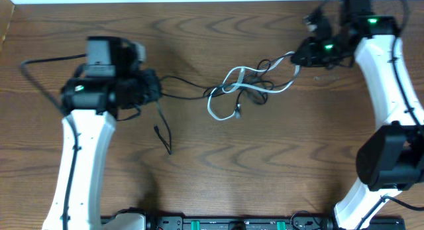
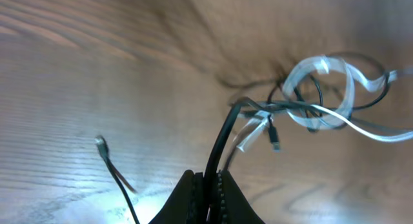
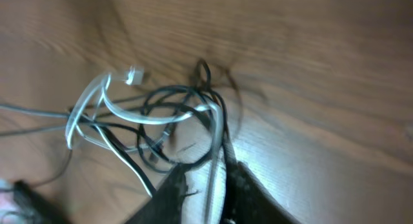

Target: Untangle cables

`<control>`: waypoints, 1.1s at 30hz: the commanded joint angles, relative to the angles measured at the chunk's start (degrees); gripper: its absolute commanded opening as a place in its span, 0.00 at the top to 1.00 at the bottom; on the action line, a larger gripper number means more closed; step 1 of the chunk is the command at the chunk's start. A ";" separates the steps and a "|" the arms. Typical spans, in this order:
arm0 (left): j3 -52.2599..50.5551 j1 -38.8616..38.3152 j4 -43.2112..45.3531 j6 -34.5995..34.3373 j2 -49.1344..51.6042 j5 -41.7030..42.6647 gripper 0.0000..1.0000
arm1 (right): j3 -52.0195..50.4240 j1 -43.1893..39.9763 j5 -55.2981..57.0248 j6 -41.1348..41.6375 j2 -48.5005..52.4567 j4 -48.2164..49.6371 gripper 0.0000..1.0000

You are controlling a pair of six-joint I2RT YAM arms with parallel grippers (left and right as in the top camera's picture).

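The cables (image 1: pixel 240 88) lie as a loose tangle of black cords and one white cord at mid-table. My left gripper (image 1: pixel 154 88) is shut on a black cable (image 2: pixel 222 143) that runs from its jaws (image 2: pixel 209 185) to the tangle (image 2: pixel 316 95). A free black end with a small plug (image 2: pixel 100 142) lies to the left. My right gripper (image 1: pixel 303 56) is at the tangle's right end. In the right wrist view its fingers (image 3: pixel 208 188) stand apart, with the white cable (image 3: pixel 216 153) and a black cable (image 3: pixel 227 143) running between them.
The table is brown wood (image 1: pixel 218 170). A loose black cable tail (image 1: pixel 162 134) hangs down from the left gripper toward the front. A thick black arm wire (image 1: pixel 40 63) loops at far left. Equipment lines the front edge (image 1: pixel 218 223).
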 commanded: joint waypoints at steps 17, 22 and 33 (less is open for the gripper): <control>-0.26 -9.57 5.18 2.54 5.46 -4.11 0.46 | -0.31 3.48 10.19 5.90 0.55 0.48 0.33; -0.26 -15.96 10.67 2.49 8.09 -4.11 0.45 | -0.31 4.35 10.23 5.95 0.55 1.31 0.31; -0.26 -27.08 17.44 -1.20 22.93 -2.21 0.41 | -0.31 1.20 14.93 6.23 0.55 0.87 0.28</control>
